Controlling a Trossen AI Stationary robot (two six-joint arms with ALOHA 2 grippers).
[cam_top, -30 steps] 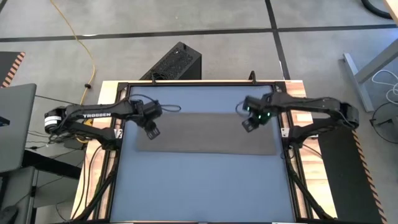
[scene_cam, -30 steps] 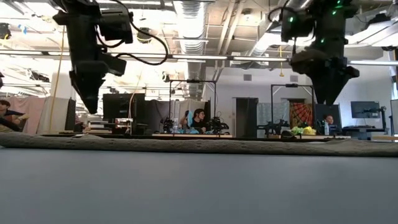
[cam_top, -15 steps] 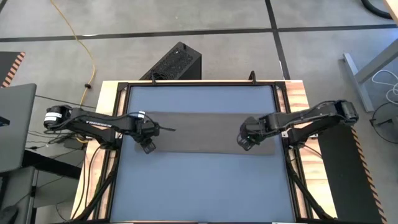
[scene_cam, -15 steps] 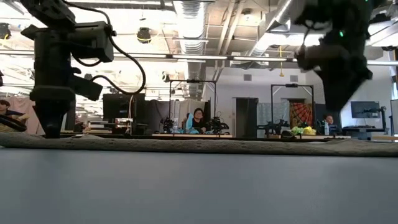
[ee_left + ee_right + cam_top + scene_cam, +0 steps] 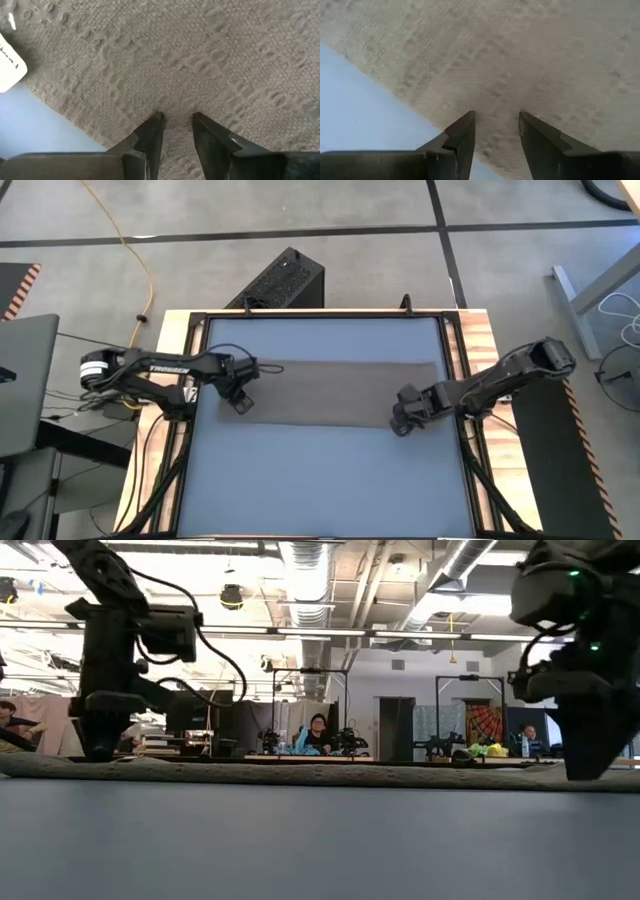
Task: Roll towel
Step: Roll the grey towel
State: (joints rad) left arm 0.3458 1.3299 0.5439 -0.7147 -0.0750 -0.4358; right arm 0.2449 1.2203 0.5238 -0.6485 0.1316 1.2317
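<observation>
- The towel (image 5: 330,393) lies flat, a long taupe strip across the middle of the blue table (image 5: 320,480), running left to right, not yet rolled.
- At its left end I see the small white tag (image 5: 9,67), poking off the edge onto the blue surface.
- My left gripper (image 5: 240,404) is down at the towel's near-left corner, the arm stretched in low from the left side of the table.
- In my left wrist view my fingers (image 5: 152,135) stand a little apart with their tips right on the weave, just inside the edge; nothing is pinched between them.
- My right gripper (image 5: 402,423) sits at the near edge of the towel toward its right end, the arm reaching in at a slant from the right.
- My right fingers (image 5: 464,131) are spread wider, tips at the cloth close to its edge, and they grasp nothing.
- From table height, both grippers point straight down onto the towel's ridge.
- Far behind the table, a person (image 5: 318,732) sits at a desk in the room.
</observation>
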